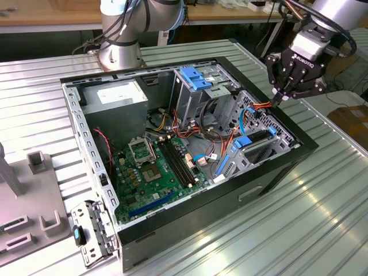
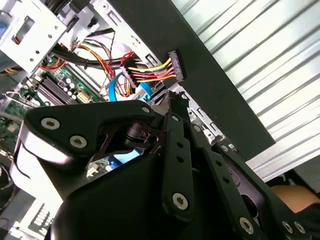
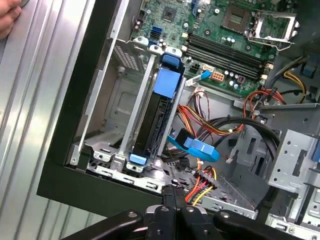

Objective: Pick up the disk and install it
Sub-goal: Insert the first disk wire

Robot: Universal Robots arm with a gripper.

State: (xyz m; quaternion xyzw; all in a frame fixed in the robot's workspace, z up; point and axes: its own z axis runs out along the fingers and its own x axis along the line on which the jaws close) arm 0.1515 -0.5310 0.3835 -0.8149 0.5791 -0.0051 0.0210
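Note:
The disk (image 1: 257,138) sits on edge in the drive bay at the right end of the open computer case (image 1: 172,224), its blue rail tabs showing at both ends. In the first wrist view the disk (image 3: 159,117) is a dark slab between metal bay rails, with a blue tab at each end. My gripper (image 1: 278,99) hovers over the case's right rim, above and beside the bay, fingers pressed together and holding nothing. Its tips (image 3: 172,191) are close to a black power connector (image 3: 205,177) on red and yellow wires. That connector (image 2: 174,65) lies just beyond the gripper (image 2: 176,100).
A green motherboard (image 1: 155,167) covers the case floor. A tall metal cage with a blue bracket (image 1: 194,77) and a power supply (image 1: 118,98) stand at the back. A blue cable (image 3: 197,147) loops beside the bay. Grey fixtures (image 1: 34,164) sit at the exterior view's left. A hand (image 3: 7,20) is nearby.

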